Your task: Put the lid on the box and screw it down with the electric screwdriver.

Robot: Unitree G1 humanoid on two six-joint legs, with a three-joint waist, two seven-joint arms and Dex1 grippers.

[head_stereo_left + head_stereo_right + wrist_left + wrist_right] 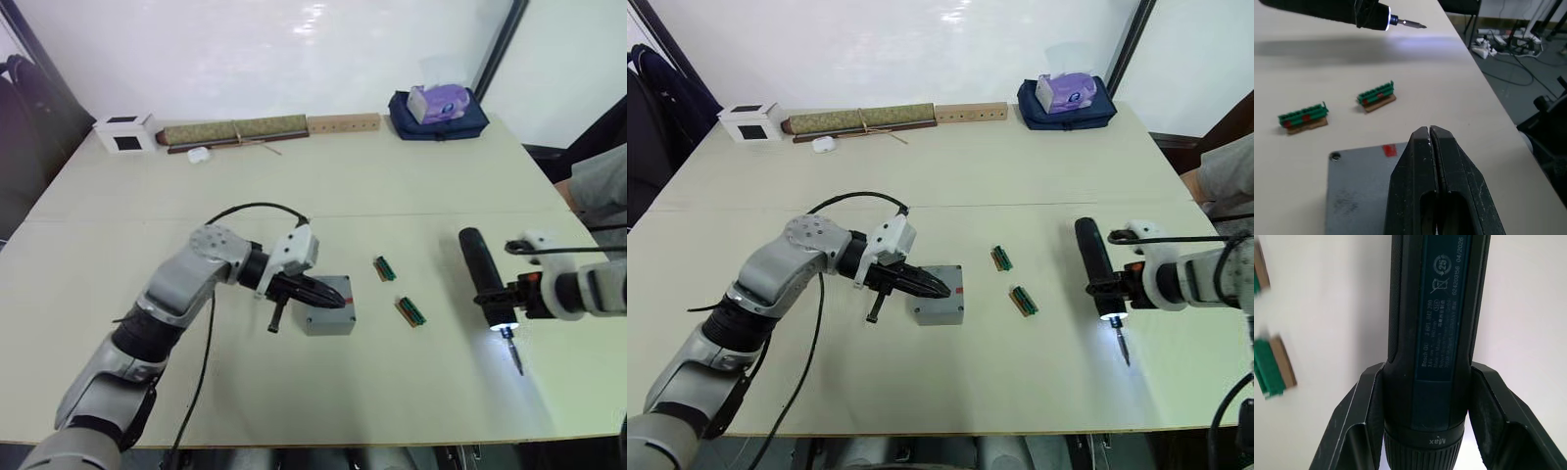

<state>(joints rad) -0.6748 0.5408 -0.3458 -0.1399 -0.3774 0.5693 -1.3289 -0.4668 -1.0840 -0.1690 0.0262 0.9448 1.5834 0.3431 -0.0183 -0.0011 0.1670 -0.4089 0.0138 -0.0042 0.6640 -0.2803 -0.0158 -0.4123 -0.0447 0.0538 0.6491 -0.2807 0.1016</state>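
Hovering over the lid (1359, 188), left gripper (1431, 134) pressed together; right gripper (1422, 377) pinching the electric screwdriver (484, 274)

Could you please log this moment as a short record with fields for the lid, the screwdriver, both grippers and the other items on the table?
lid: lying on the box, red mark up
left gripper: shut, tips over the lid
electric screwdriver: light on, bit toward the table's near edge
right gripper: shut on the screwdriver
green strips: two, between box and screwdriver
far edge: white cube, tissue pack
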